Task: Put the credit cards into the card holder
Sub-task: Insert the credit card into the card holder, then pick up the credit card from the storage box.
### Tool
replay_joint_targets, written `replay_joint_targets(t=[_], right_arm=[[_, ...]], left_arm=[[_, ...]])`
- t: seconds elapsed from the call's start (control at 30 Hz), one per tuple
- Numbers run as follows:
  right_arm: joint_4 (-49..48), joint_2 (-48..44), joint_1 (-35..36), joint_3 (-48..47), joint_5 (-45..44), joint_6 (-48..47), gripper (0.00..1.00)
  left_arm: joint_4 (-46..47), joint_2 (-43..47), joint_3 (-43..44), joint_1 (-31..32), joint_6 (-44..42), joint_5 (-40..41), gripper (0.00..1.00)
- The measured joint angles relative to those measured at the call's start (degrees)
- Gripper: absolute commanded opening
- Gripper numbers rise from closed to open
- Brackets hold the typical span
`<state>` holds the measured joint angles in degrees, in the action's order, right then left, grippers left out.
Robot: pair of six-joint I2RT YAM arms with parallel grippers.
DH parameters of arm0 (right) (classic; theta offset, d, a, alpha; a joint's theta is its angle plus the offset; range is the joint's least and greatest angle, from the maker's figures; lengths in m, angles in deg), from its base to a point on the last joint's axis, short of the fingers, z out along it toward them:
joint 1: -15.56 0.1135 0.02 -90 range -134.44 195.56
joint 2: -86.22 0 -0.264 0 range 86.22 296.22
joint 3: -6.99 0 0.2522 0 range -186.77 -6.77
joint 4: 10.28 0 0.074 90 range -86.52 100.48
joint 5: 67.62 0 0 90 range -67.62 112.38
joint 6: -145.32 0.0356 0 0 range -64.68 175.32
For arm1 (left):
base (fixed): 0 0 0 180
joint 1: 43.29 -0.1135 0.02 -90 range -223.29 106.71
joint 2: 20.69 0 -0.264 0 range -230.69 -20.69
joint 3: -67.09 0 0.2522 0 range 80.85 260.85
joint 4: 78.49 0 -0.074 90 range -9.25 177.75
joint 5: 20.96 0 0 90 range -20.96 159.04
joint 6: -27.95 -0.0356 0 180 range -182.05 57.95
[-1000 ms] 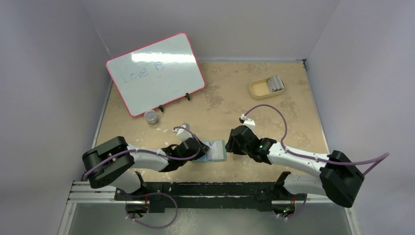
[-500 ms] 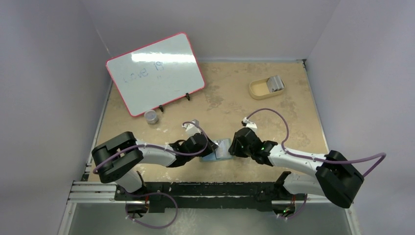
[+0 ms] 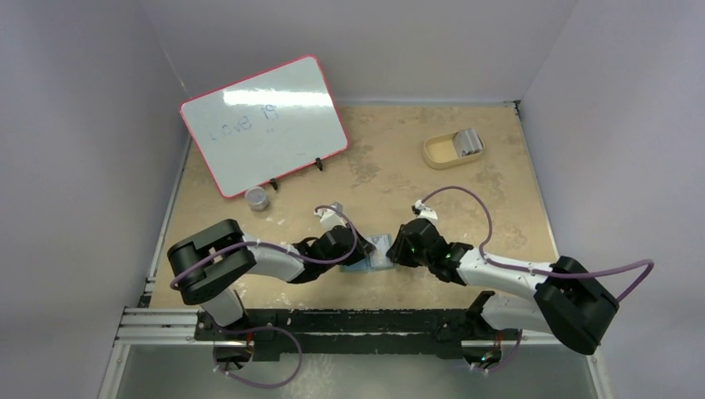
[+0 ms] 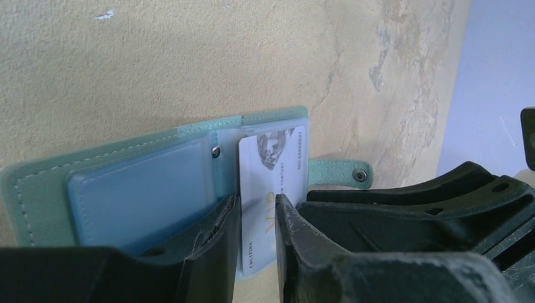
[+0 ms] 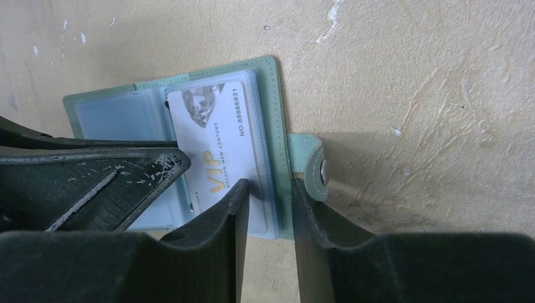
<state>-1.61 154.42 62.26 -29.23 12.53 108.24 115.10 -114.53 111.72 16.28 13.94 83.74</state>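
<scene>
The card holder (image 3: 378, 254) lies open on the table, grey-green outside (image 5: 277, 88) with light blue pockets (image 4: 139, 196). A white credit card printed "VIP" (image 5: 211, 132) (image 4: 271, 170) lies on its right half, its near end at the holder's edge. My left gripper (image 4: 257, 199) (image 3: 362, 252) is open a narrow gap, its tips over the card's near end. My right gripper (image 5: 270, 184) (image 3: 399, 248) is open, its jaws either side of the holder's right edge, beside the snap strap (image 5: 318, 172). More grey cards (image 3: 468, 143) stand in the tan tray.
The tan tray (image 3: 439, 155) sits at the back right. A pink-framed whiteboard (image 3: 264, 123) leans at the back left, with a small round jar (image 3: 258, 198) in front of it. The two grippers work close together, nearly touching over the holder.
Both grippers have closed in on the card holder from either side. The right jaws have narrowed. The holder has slid slightly to the right.
</scene>
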Motion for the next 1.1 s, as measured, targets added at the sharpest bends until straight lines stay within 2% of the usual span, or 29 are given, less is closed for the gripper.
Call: replay_joint_targets(t=[0.13,0.33,0.5,0.57,0.67,0.77,0.87,1.1], right_arm=[[1.0,-1.3,0.0,0.3,0.6,0.3,0.36],[9.4,-9.4,0.2,-1.3,0.0,-0.5,0.39],[17.6,-13.6,-0.5,-9.2,-4.1,-4.5,0.41],[19.6,-13.3,-2.0,-13.6,-6.4,-7.8,0.41],[21.2,-10.5,-6.5,-20.7,-9.7,-13.7,0.42],[21.4,-4.6,-12.2,-29.1,-13.8,-20.9,0.43],[20.5,1.7,-17.4,-35.8,-16.5,-27.6,0.44],[16.9,16.1,-30.0,-46.6,-18.3,-41.5,0.47]], left_arm=[[-0.4,0.3,0.3,0.0,-1.6,0.0,0.29],[-4.9,3.9,0.5,-0.2,-3.6,0.0,0.33],[-11.1,10.0,0.5,-1.3,-5.8,1.1,0.4],[-14.0,12.9,0.5,-2.1,-7.3,1.6,0.48],[-18.6,17.7,0.5,-3.8,-9.7,2.1,0.53],[-23.7,23.1,0.6,-5.2,-12.6,2.5,0.62],[-30.4,27.8,2.6,-6.1,-16.2,2.8,0.65],[-43.6,32.4,9.5,-6.3,-24.0,1.1,0.67]])
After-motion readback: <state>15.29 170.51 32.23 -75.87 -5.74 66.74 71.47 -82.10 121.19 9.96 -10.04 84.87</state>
